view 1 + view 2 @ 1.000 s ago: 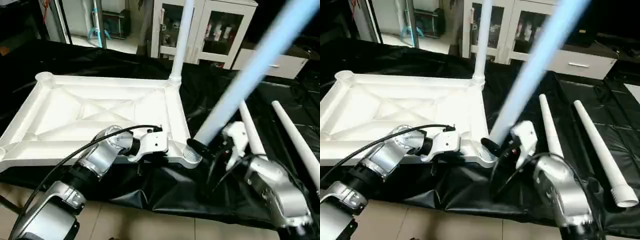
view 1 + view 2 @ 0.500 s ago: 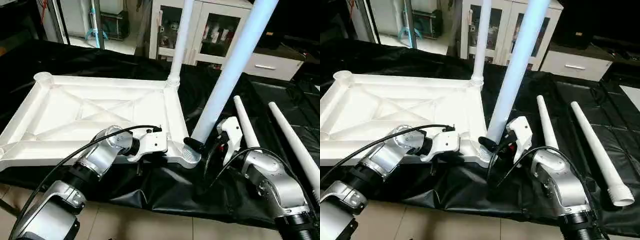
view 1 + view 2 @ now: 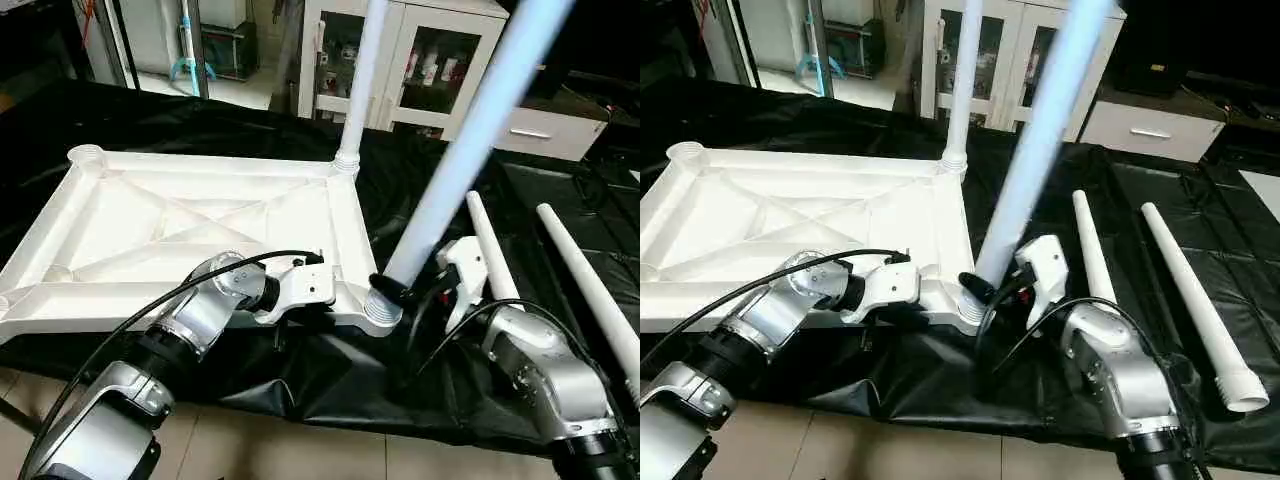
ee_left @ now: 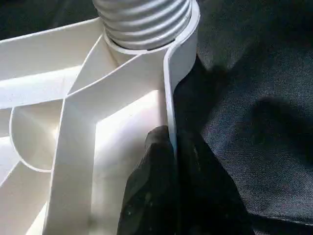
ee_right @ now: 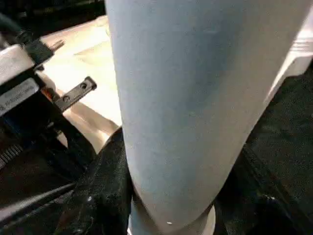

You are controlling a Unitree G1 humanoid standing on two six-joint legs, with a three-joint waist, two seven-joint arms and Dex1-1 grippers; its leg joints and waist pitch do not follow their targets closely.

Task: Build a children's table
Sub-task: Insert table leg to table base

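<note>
Black cloth (image 3: 430,180): right pincer (image 3: 392,292) clamps tilted leg (image 3: 455,155).

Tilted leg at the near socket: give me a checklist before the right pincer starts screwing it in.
1. Right pincer shut on the leg near its base: ok.
2. Leg base at the near corner socket: ok.
3. Leg upright over the socket: not ok, it leans away to the right.
4. Left pincer clamps the tabletop rim beside the socket: ok.
5. Threads engaged: cannot tell.
6. Far leg already standing in its socket: ok.
</note>
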